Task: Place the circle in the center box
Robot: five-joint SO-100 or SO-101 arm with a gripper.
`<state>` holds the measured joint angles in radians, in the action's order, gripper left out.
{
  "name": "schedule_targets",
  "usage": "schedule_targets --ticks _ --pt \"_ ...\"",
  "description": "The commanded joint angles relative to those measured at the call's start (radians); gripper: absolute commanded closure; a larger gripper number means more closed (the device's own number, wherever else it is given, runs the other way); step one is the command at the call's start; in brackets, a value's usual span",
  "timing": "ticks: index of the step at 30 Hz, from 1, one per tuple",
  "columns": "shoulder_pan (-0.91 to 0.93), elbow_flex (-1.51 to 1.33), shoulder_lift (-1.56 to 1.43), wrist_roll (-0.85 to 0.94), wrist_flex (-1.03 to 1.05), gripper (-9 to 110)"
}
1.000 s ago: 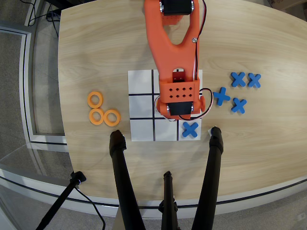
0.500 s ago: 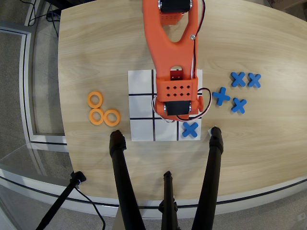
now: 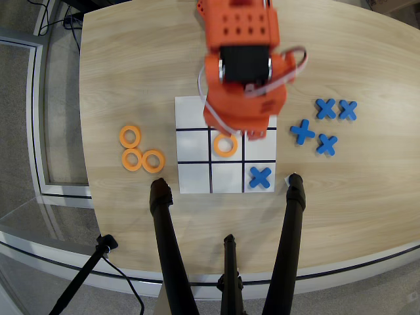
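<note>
Spare rings (image 3: 140, 151): three orange ones lie on the surface (image 3: 131, 72), left of the board.
Circle (image 3: 225, 145): it lies flat in the center box (image 3: 226, 157), inside the black lines.
Gripper (image 3: 239, 128): it sits just above the circle in the overhead view, not holding it. I cannot tell if it is apart or together.
Blue X (image 3: 260, 176): it sits in the bottom right box.

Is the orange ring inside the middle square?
Yes. The circle lies flat inside the center box, within its black lines, with nothing holding it.
</note>
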<state>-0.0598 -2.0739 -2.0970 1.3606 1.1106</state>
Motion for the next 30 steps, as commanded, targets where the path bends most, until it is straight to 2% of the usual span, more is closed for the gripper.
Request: schedule_targets --ticks 1,7,14,22,29,30 --pt "-0.031 -0.179 -0.275 0.026 0.020 88" --pt "-0.078 -0.568 -0.709 0.075 0.029 88" --pt "-0.078 -0.819 -1.057 0.126 0.120 88" --pt "-0.072 -1.035 -1.247 0.133 0.124 88" --pt "-0.060 -1.127 -1.259 0.143 0.098 89" --pt "-0.057 -1.127 -1.259 0.144 0.112 92"
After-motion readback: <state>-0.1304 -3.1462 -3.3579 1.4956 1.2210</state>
